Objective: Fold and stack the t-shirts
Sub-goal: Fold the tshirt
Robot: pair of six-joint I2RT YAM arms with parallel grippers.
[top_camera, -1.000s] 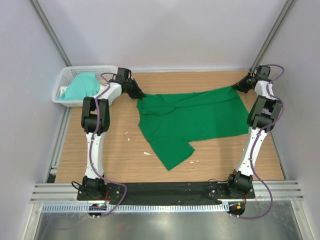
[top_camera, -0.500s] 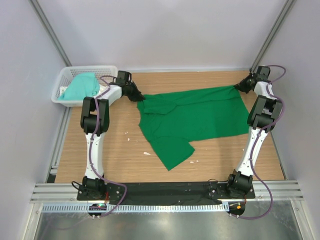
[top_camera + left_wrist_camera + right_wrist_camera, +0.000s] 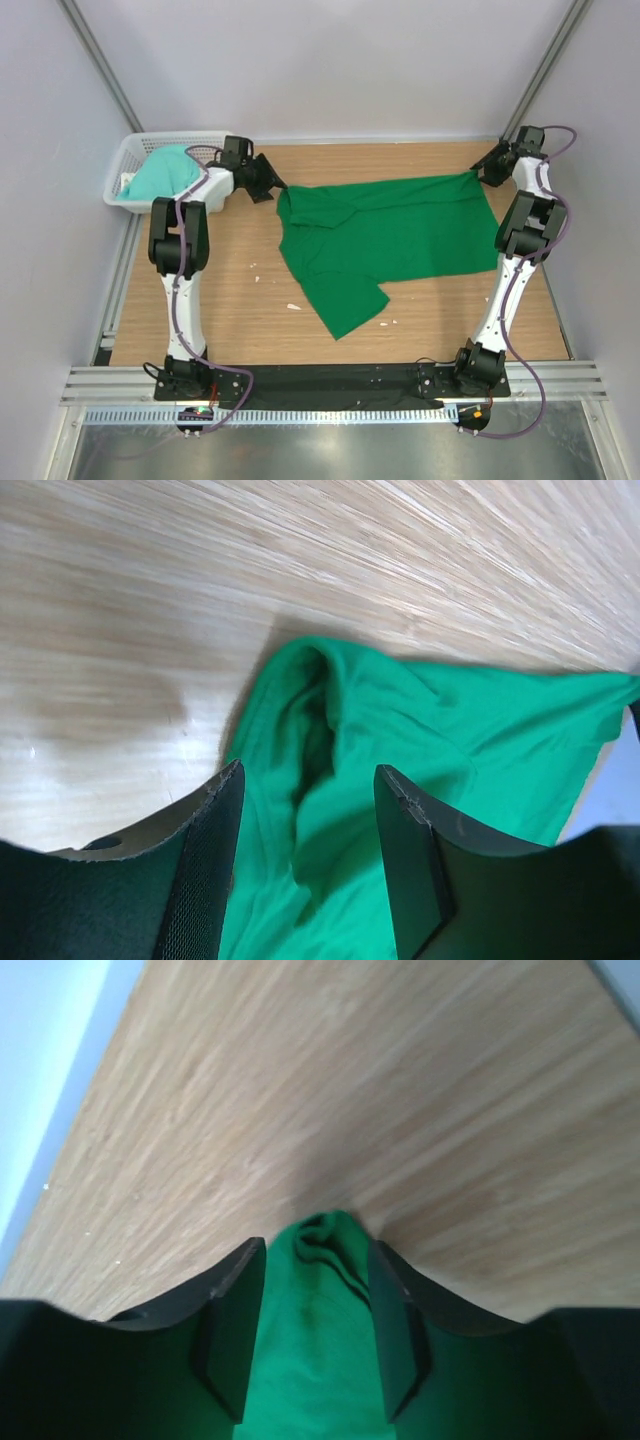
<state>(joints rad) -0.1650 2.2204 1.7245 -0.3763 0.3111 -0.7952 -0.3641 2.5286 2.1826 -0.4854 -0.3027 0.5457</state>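
The green shirt (image 3: pixel 390 235) lies on the desk (image 3: pixel 250 300), long axis running left to right, each far corner just under the left end effector (image 3: pixel 270 183) or right end effector (image 3: pixel 487 173), both spread, pinching nothing.

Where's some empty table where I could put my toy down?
Bare wooden table lies between the left arm and the deep green t-shirt's near sleeve, and near right, between the shirt's near edge and the right arm. A thin strip runs behind the shirt. The far left is crowded: the white lattice basket holds a mint t-shirt.
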